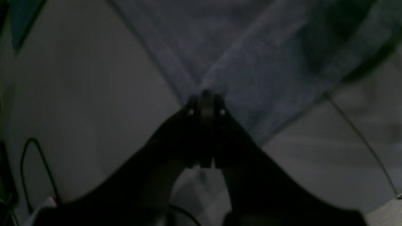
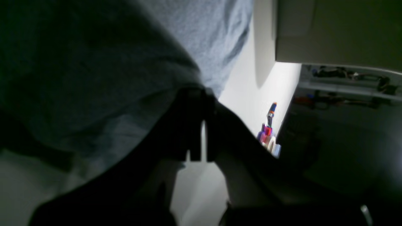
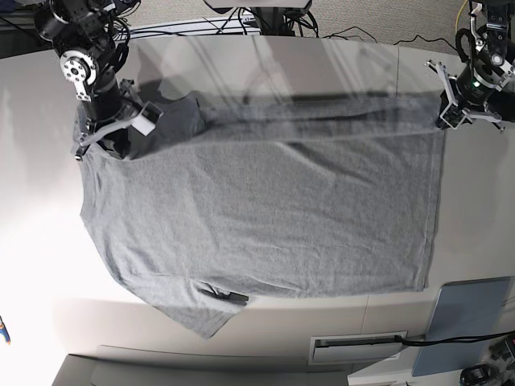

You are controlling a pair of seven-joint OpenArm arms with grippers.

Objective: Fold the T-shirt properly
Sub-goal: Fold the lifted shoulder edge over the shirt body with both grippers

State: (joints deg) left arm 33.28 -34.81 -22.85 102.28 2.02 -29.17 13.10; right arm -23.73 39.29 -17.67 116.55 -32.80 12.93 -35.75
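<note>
The heather-grey T-shirt (image 3: 265, 217) lies spread across the white table (image 3: 40, 241), plain side up with no lettering showing. One sleeve (image 3: 201, 310) points to the near edge. Its far edge is raised and blurred between the two grippers. My left gripper (image 3: 445, 121), at the right of the base view, is shut on the shirt's far right corner. In the left wrist view the left gripper (image 1: 205, 97) pinches the cloth (image 1: 251, 62). My right gripper (image 3: 113, 138), at the left, is shut on the shirt near the other sleeve. In the right wrist view the right gripper (image 2: 198, 91) holds cloth (image 2: 94, 78) that drapes over it.
A grey pad (image 3: 471, 322) lies at the near right corner and a white slotted box (image 3: 358, 347) at the near edge. Cables (image 3: 265, 16) run behind the table. A small coloured object (image 2: 268, 128) sits by the table's left edge. A black cable (image 1: 34, 169) loops beside the left arm.
</note>
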